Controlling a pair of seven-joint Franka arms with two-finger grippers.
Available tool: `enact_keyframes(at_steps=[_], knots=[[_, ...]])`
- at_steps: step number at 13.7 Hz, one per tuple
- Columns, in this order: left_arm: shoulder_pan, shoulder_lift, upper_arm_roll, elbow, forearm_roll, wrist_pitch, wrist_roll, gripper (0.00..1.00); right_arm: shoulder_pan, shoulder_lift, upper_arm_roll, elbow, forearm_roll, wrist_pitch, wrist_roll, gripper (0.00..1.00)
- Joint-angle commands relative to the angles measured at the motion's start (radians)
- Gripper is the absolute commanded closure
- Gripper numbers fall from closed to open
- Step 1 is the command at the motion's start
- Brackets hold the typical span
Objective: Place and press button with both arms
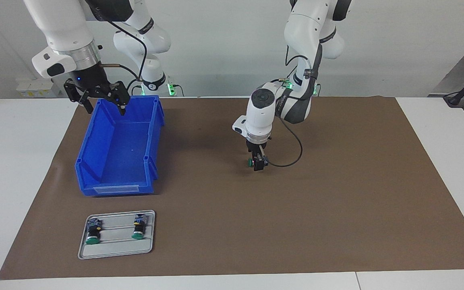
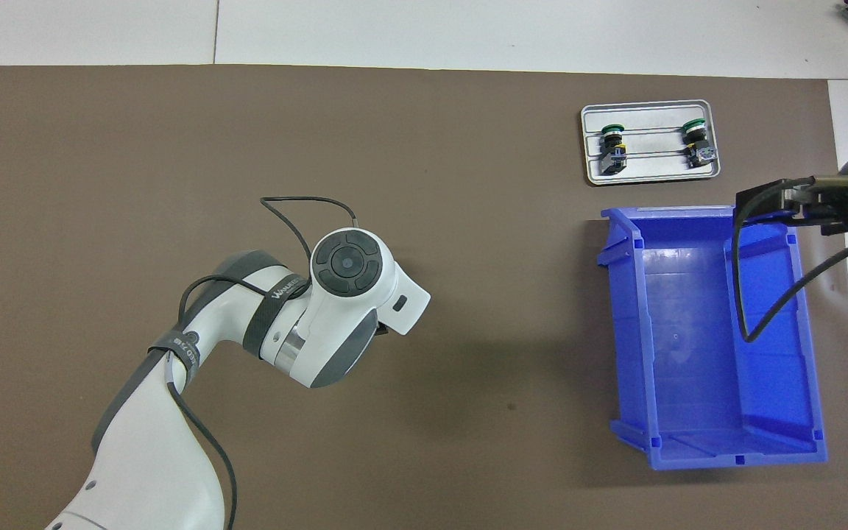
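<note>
My left gripper (image 1: 257, 163) hangs straight down low over the middle of the brown mat (image 1: 336, 193). It is open over a button (image 1: 251, 162), whose green cap points toward the right arm's end of the table. In the overhead view the left wrist (image 2: 350, 294) hides this gripper and the button. My right gripper (image 1: 102, 101) is open and empty over the tray end of the blue bin (image 1: 152, 133); it also shows in the overhead view (image 2: 766, 202). Two more buttons (image 1: 92, 233) (image 1: 138, 228) lie in a grey tray (image 1: 115, 250).
The blue bin (image 2: 696, 353) has nothing in it and stands toward the right arm's end of the mat. The grey tray (image 2: 652, 174) lies on the mat farther from the robots than the bin. A black cable loops from the left wrist.
</note>
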Motion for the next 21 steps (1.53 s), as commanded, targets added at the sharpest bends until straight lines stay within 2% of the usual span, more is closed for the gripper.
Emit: enact_keyframes(at_steps=[1,4,6,11,15,16,18,21], knots=[[-0.006,0.007,0.006,-0.029,0.023,0.046,-0.043,0.01,0.009,-0.026,-0.015,-0.016,-0.008,-0.015,-0.023,0.00],[-0.009,0.005,0.006,-0.043,0.023,0.046,-0.054,0.01,0.009,-0.044,-0.017,-0.046,-0.009,-0.015,-0.023,0.00],[-0.008,0.005,0.006,-0.044,0.023,0.049,-0.083,0.20,0.010,-0.046,-0.018,-0.048,-0.008,-0.012,-0.023,0.00],[-0.009,0.005,0.006,-0.050,0.025,0.079,-0.082,0.23,0.010,-0.046,-0.017,-0.057,-0.008,-0.014,-0.020,0.00],[-0.009,0.005,0.006,-0.055,0.048,0.077,-0.082,0.42,0.001,-0.033,-0.017,-0.062,-0.003,-0.015,-0.014,0.00],[-0.008,0.005,0.006,-0.055,0.048,0.077,-0.082,0.51,0.002,-0.033,-0.017,-0.062,-0.003,-0.015,-0.014,0.00],[-0.006,0.005,0.007,-0.047,0.057,0.075,-0.082,0.60,0.001,-0.033,-0.017,-0.060,-0.003,-0.015,-0.011,0.00],[0.000,0.005,0.009,-0.029,0.063,0.065,-0.082,0.72,0.002,-0.033,-0.017,-0.062,-0.003,-0.015,-0.014,0.00]])
